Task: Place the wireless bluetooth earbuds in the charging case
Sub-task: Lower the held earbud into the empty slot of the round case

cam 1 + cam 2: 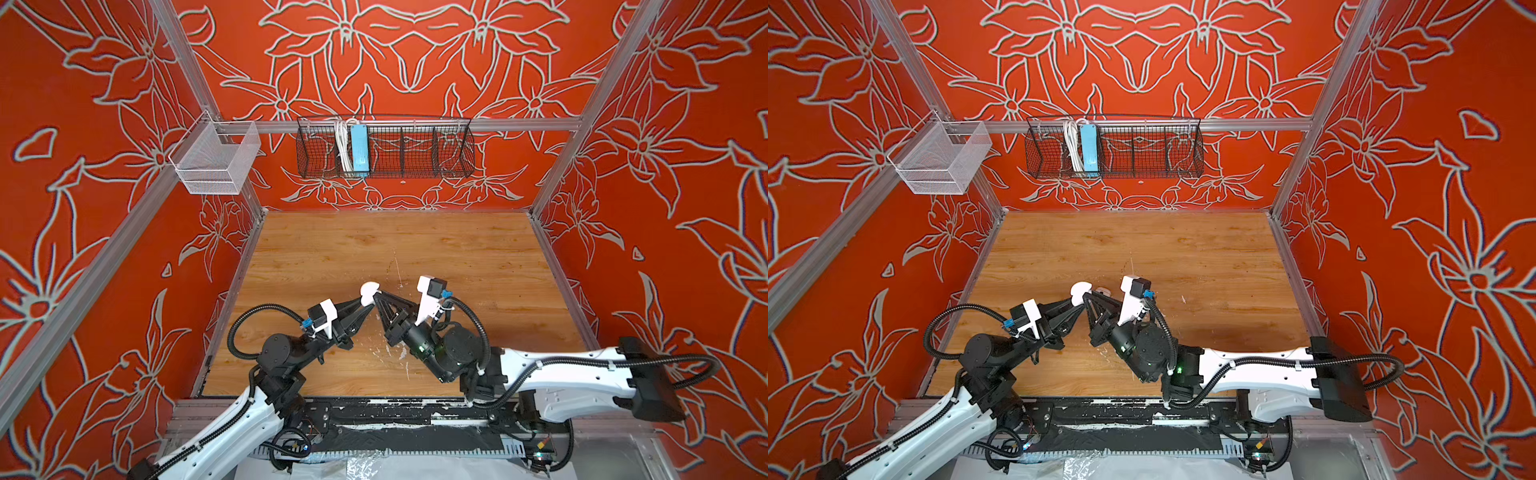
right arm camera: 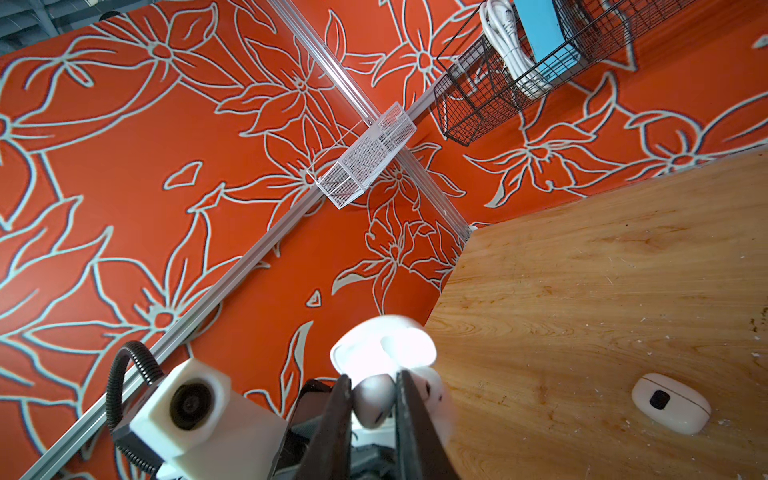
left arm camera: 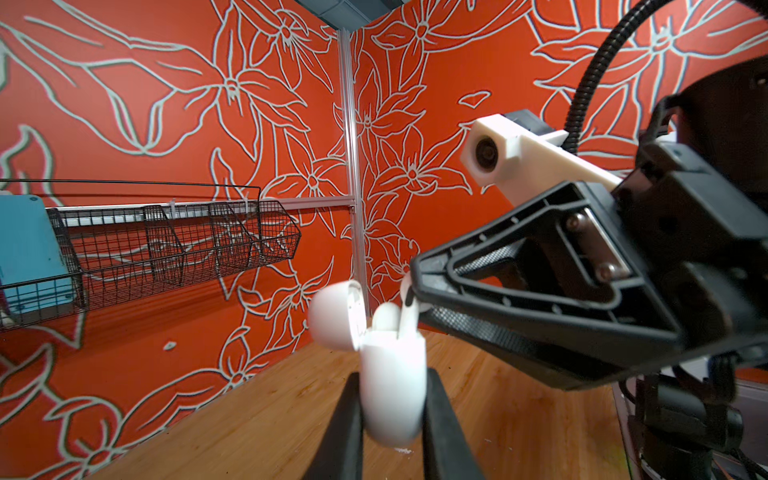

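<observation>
Over the near-middle counter (image 1: 457, 249), the charging case (image 3: 392, 390) sits between the left fingers (image 3: 343, 432), one earbud (image 2: 374, 401) between the right fingers (image 2: 415, 428) at its top, a white, rounded, case-sized object lying just right.

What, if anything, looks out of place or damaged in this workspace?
White flecks litter the wooden table near its front edge, like chipped paint, and the black front rail looks scraped white in patches. Nothing else stands out.
</observation>
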### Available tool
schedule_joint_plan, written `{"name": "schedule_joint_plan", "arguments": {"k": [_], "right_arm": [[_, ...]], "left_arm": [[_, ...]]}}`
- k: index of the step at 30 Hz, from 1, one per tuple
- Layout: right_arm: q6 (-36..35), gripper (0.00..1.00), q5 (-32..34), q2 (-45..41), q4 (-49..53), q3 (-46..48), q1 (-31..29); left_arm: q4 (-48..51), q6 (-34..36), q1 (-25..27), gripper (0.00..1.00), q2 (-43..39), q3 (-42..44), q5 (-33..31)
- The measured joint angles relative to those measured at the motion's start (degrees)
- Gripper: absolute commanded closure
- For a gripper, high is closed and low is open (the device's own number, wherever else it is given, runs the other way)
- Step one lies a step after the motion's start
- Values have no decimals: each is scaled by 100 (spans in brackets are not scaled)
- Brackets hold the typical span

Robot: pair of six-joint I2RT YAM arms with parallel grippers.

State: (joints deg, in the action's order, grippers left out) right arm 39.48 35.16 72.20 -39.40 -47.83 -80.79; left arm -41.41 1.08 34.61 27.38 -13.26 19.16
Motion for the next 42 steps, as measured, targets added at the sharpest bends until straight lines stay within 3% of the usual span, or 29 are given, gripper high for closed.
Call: {"name": "schedule_joint_plan", "arguments": {"k": [6,9,11,17,24,28,31,34,42], "right_arm": [[17,95,109,83,-70,-17,-20],[-31,70,111,83,-81,-22,-28],[-155,60,87,76,-39,-22,-50],[-509,44,39,-118,210,184,-138],[-1285,50,7,-925,706,396,-144],[-2022,50,-433,-1388,1141,258,-140],[-2579,64,-911,-1589,1440,208,-140],[-2973,73,-992,-1637,1856,144,-140],[-3536,74,-1071,-1421,2771,0,-127]], "left_arm": [[31,0,0,100,7,0,-52],[39,2,0,100,7,0,-66],[59,0,-2,100,4,2,-116],[11,7,2,100,-70,2,-155],[50,20,11,100,-81,2,-101],[201,55,13,100,-81,0,83],[271,94,17,100,-81,0,291],[302,129,22,100,-79,0,503],[372,175,24,100,-46,-24,931]]}}
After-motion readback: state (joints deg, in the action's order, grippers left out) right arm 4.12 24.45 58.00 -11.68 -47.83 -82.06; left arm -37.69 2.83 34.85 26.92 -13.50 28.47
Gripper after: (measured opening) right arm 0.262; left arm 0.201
